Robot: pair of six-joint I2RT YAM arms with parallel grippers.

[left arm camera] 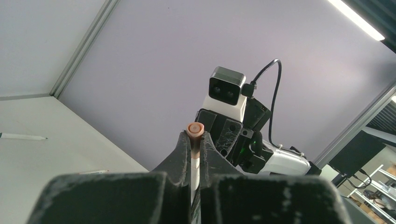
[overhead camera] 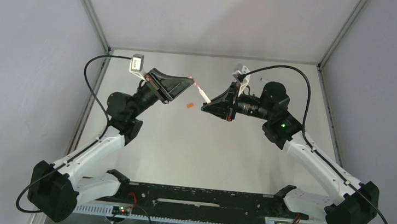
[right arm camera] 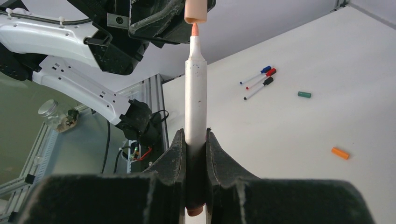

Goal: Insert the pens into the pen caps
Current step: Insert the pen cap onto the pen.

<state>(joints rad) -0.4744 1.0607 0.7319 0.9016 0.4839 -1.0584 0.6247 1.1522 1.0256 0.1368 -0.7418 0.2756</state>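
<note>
**A:** What is held at the left end effector point(left arm camera: 195, 138)?

**B:** A pinkish cap point(left arm camera: 195, 129) is pinched between its fingers, which are pressed together on it. The cap's open mouth is turned toward the other arm.

**A:** And at the right end effector point(right arm camera: 196, 136)?

**B:** A white-barrelled pen point(right arm camera: 196, 84) is clamped there near its rear end. Most of the barrel is left standing out beyond the fingers.

**A:** How are the two placed?

**B:** The pen's pinkish tip is lined up with the cap and brought right to its mouth. It cannot be told whether they touch. The pen is not seen to be seated inside. Both are held up off the bench point(right arm camera: 280, 126), between the two arms.

**A:** What is seen farther out?

**B:** On the bench an orange cap point(right arm camera: 340, 153) is seen lying loose, and a green cap point(right arm camera: 304, 94) lies well apart from it. Beyond them, three capped pens point(right arm camera: 259, 80) are laid close side by side, with blue, red and black caps.
</note>
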